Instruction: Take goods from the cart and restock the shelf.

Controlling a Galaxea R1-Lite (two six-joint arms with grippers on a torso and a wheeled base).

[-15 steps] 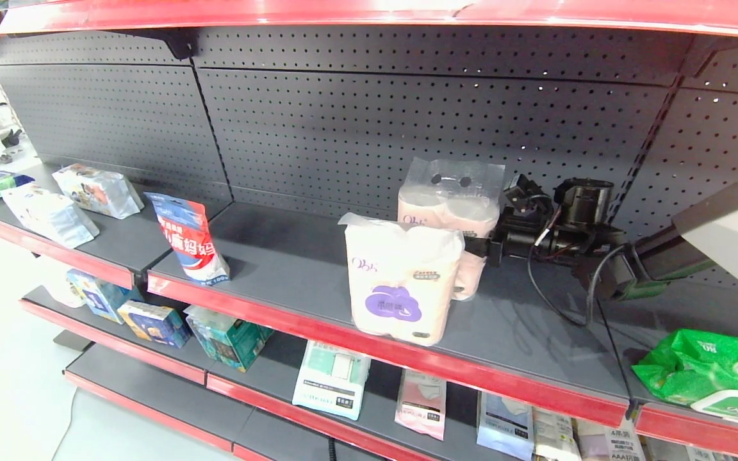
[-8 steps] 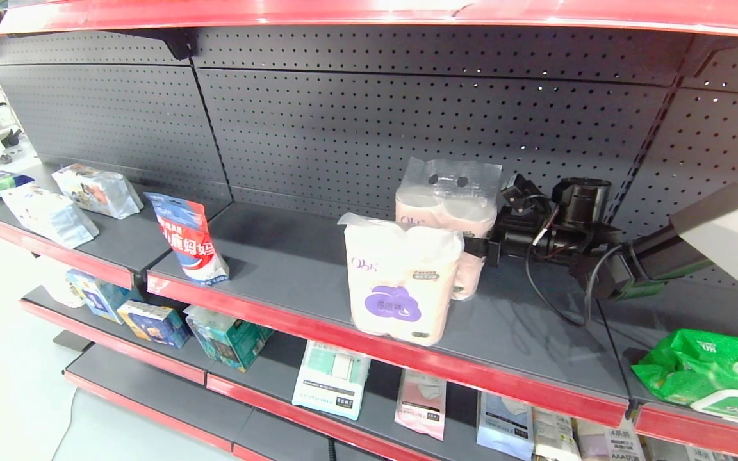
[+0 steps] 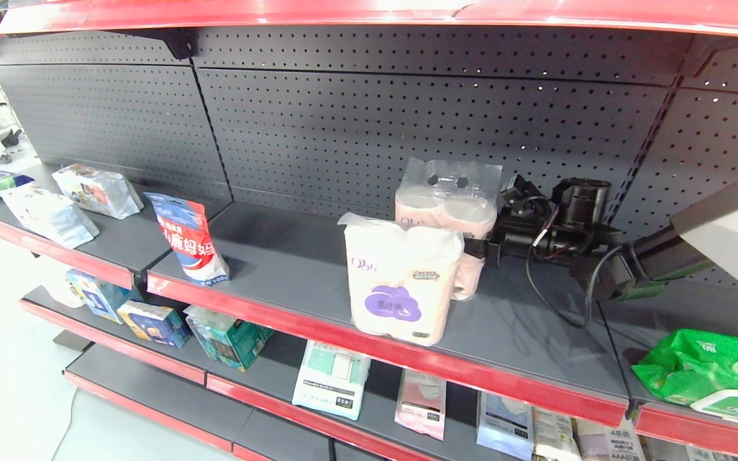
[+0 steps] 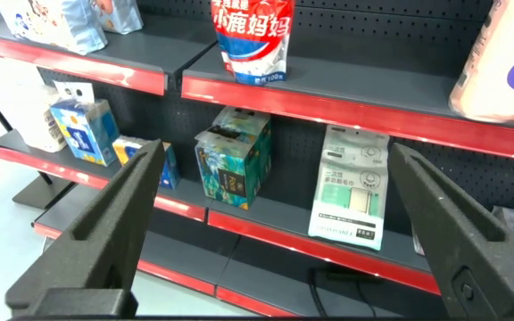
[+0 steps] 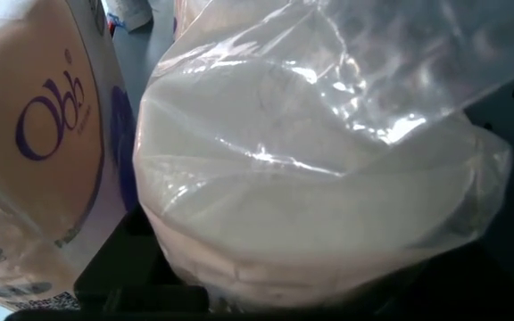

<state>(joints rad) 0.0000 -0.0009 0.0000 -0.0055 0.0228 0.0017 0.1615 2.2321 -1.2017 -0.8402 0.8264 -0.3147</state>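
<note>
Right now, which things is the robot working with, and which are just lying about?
Part of the job:
rear toilet paper pack, right against the right hand
front toilet paper pack
shelf

Just lying about:
red-and-blue pouch
green wipes pack
teal box one level down

Pink rear pack (image 3: 447, 214), purple-printed front pack (image 3: 401, 282), black shelf (image 3: 279, 256)

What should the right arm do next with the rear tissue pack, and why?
Probably open the jaws and let go. The rear tissue pack appears to stand upright on the shelf, just behind the front pack, with the right gripper clamped on its side, so placement looks finished.
</note>
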